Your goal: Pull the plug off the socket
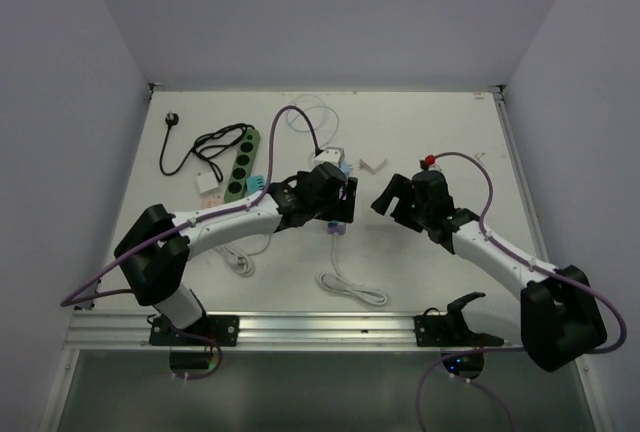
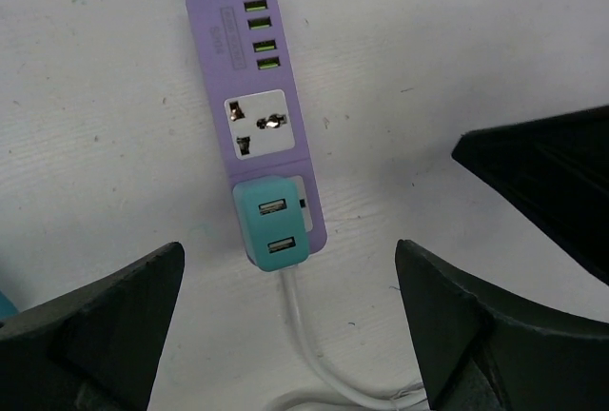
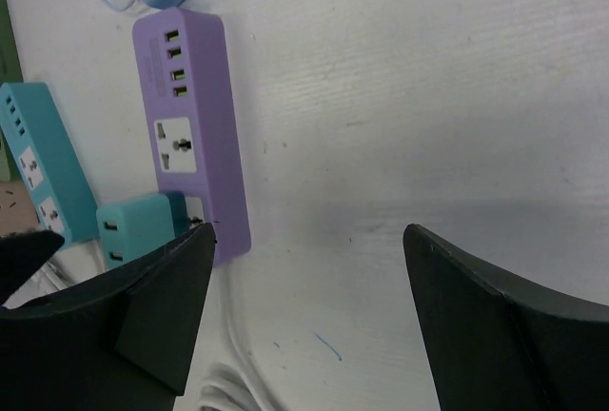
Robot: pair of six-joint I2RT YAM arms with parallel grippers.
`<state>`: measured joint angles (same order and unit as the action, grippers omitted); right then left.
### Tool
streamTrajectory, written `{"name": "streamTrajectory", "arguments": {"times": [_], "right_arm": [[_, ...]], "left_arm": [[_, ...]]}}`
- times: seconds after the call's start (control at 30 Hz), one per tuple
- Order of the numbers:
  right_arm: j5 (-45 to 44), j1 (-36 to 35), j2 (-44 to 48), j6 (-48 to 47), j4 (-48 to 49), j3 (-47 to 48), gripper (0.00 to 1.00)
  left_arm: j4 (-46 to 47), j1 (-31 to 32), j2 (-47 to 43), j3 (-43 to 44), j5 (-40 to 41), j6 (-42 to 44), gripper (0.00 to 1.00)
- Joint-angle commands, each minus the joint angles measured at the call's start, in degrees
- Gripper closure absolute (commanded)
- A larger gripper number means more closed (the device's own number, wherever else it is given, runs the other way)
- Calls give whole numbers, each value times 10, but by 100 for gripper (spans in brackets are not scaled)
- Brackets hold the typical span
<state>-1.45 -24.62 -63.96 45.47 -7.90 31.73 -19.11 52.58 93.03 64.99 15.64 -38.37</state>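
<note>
A purple power strip (image 2: 249,97) lies flat, with four small USB ports at its far end and one free outlet in the middle. A teal plug (image 2: 273,224) with two USB ports sits pushed into the near outlet. Its white cable (image 2: 297,330) trails away from the strip's near end.

The left arm (image 1: 230,222) lay stretched from the near left corner of the worktop (image 1: 430,132) toward its middle, the left gripper (image 1: 338,207) pointing down, jaws spread wide. The right arm (image 1: 500,252) angled in from the near right corner, the right gripper (image 1: 392,195) likewise gaping.
</note>
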Motion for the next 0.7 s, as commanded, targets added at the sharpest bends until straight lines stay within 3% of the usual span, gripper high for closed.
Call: {"name": "streamTrajectory", "arguments": {"times": [0.0, 0.17, 0.37, 0.5, 0.67], "right_arm": [[80, 25, -83, -20, 89, 68, 16], [143, 25, -248, -64, 53, 205, 16], [168, 20, -348, -72, 19, 306, 14], [142, -6, -405, -87, -39, 374, 14], [45, -45, -449, -99, -138, 460, 13]], "left_arm": [[10, 2, -28, 1, 30, -35, 4], [40, 2, -114, -77, 49, -41, 2], [52, 2, -148, -133, 31, -38, 2], [65, 3, -162, -153, 24, -39, 2], [73, 3, -167, -161, 33, -32, 2]]}}
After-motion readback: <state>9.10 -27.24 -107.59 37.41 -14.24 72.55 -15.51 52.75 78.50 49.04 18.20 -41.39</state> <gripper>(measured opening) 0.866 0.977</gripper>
